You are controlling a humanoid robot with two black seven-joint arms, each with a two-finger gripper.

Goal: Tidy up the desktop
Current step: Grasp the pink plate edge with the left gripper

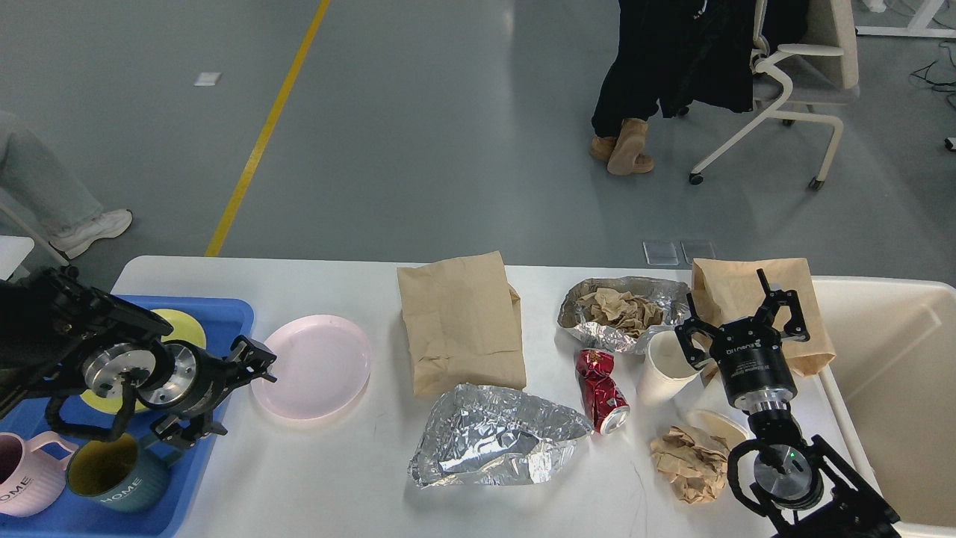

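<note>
The white desktop (336,478) carries litter and dishes. A pink plate (314,366) lies at its left, next to the blue tray (224,314). My left gripper (245,401) is open and empty, low over the tray's right edge, one fingertip just left of the pink plate. My right gripper (736,302) is open and empty, pointing away over a brown paper bag (747,288), right beside a white paper cup (661,366). A crushed red can (601,388), crumpled foil (493,441) and crumpled brown paper (687,463) lie at the middle and right.
The tray holds a yellow plate (183,321), mostly hidden by my arm, a pink mug (22,486) and a teal mug (112,478). A large brown bag (459,321) and a foil dish of paper (620,306) lie behind. A cream bin (896,373) stands right.
</note>
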